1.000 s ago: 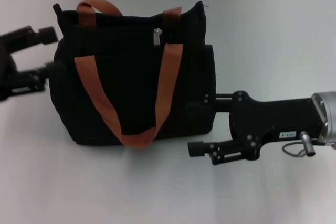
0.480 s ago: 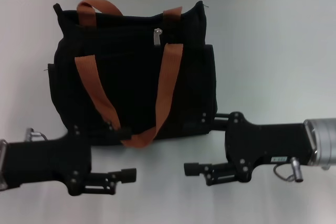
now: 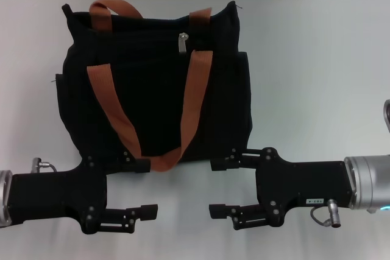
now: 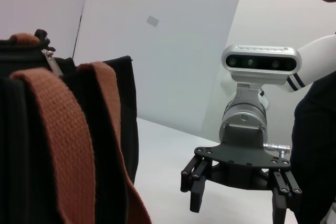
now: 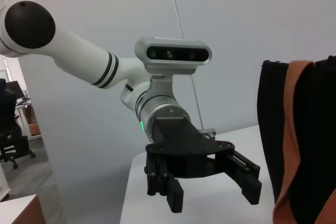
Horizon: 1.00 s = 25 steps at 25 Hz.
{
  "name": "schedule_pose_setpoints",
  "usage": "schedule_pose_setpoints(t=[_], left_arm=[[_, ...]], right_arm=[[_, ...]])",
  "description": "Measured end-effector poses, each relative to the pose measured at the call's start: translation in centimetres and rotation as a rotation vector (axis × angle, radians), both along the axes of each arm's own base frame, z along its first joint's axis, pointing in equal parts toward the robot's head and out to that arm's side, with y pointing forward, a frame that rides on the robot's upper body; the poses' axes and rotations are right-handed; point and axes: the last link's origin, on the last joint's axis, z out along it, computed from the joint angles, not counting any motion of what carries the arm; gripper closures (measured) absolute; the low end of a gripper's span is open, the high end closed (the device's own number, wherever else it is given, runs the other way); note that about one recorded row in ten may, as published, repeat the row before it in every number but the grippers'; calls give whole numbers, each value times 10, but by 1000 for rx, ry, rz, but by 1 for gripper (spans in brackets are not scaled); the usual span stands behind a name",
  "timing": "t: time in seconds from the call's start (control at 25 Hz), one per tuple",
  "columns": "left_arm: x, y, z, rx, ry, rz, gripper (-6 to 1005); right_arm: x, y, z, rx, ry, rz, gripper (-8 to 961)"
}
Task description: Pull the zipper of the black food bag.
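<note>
The black food bag (image 3: 152, 95) lies on the white table with one orange-brown strap (image 3: 195, 95) draped toward me and the other at the bag's far edge. The silver zipper pull (image 3: 182, 42) sits on the track near the bag's far edge, right of the middle. My left gripper (image 3: 146, 188) is open in front of the bag's near edge, pointing right. My right gripper (image 3: 215, 188) is open facing it, pointing left. Nothing is between either pair of fingers. The left wrist view shows the bag (image 4: 31, 145), the pull (image 4: 50, 61) and the right gripper (image 4: 236, 208); the right wrist view shows the left gripper (image 5: 214, 198).
The white table (image 3: 317, 59) is bare to the right of the bag. A pale wall runs behind the far table edge. The near strap loop (image 3: 164, 162) hangs over the bag's near edge, between the two grippers' far fingers.
The left arm swung from the bag's left side to the table's near side. The right gripper drew back from the bag's right side toward me. The bag settled slightly.
</note>
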Motion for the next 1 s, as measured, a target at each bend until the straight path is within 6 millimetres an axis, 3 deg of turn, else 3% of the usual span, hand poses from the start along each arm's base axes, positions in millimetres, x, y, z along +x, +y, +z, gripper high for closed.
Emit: schedule_pose_setpoints(t=[1.0], left_arm=[[-1,-3,0,-5,-2,-3,170]], right_arm=[[0,1,0,9,5,-4,165]])
